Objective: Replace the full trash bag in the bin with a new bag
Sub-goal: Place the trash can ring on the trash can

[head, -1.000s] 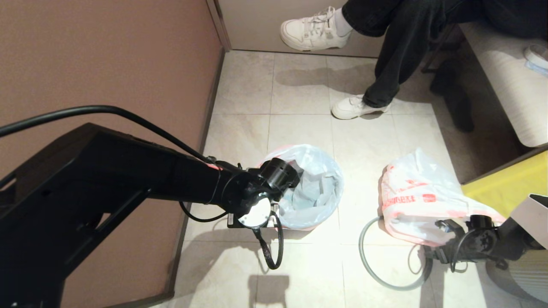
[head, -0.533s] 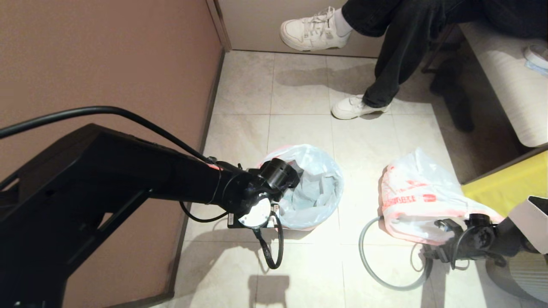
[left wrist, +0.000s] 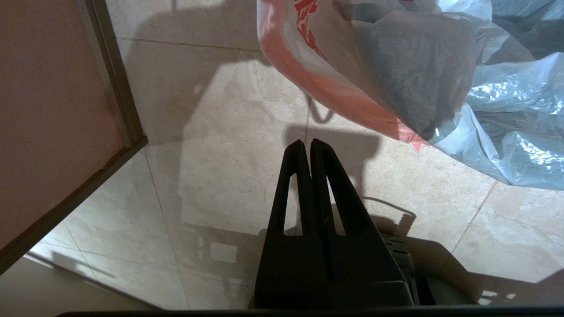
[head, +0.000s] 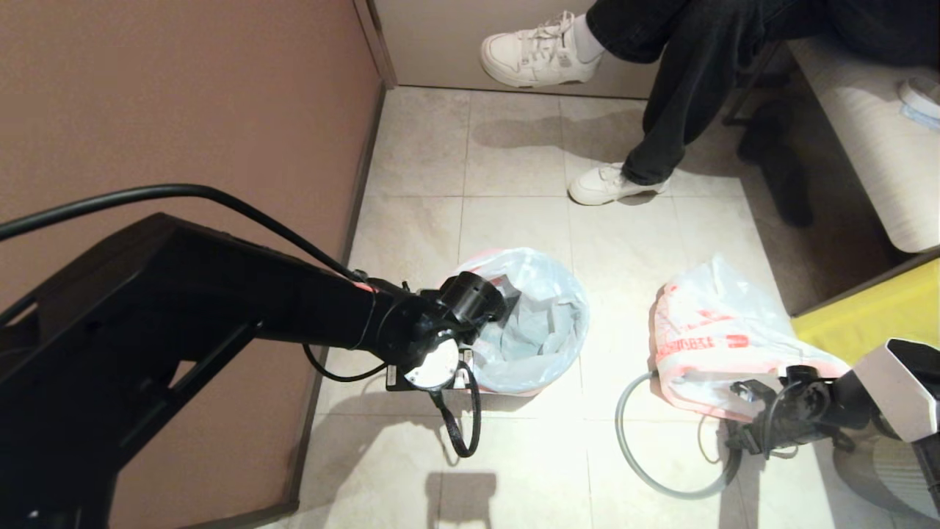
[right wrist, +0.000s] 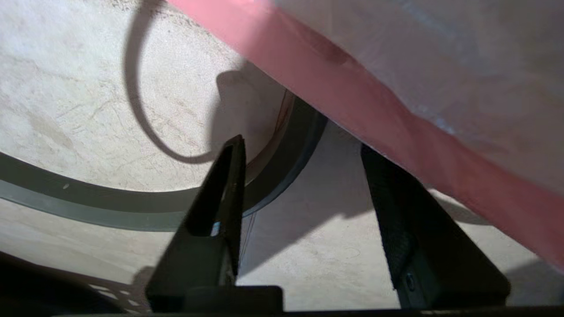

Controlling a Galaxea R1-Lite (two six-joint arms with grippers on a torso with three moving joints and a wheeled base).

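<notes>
The bin stands mid-floor, lined with the new bag [head: 540, 327], whose pink hem [left wrist: 326, 90] folds over the rim. The bin's dark wall [left wrist: 418, 83] shows through the plastic. My left gripper [left wrist: 307, 141] hangs shut and empty just outside the bin's left side, above the floor tiles. The full trash bag [head: 716, 334] lies on the floor to the right. The loose grey ring [head: 637, 461] lies beside it, partly under its pink hem [right wrist: 352, 97]. My right gripper [right wrist: 302, 145] is open and low over the floor, with the ring [right wrist: 110, 207] by one finger.
A brown wall [head: 183, 95] with a skirting board runs close along the left. A seated person's legs and white shoes [head: 613, 184] are at the back. A bench [head: 874, 139] and a yellow surface [head: 874, 316] are on the right.
My right gripper has dipped lower and tilted toward the grey ring under the full bag's hem. My left arm has eased slightly left, away from the bin.
</notes>
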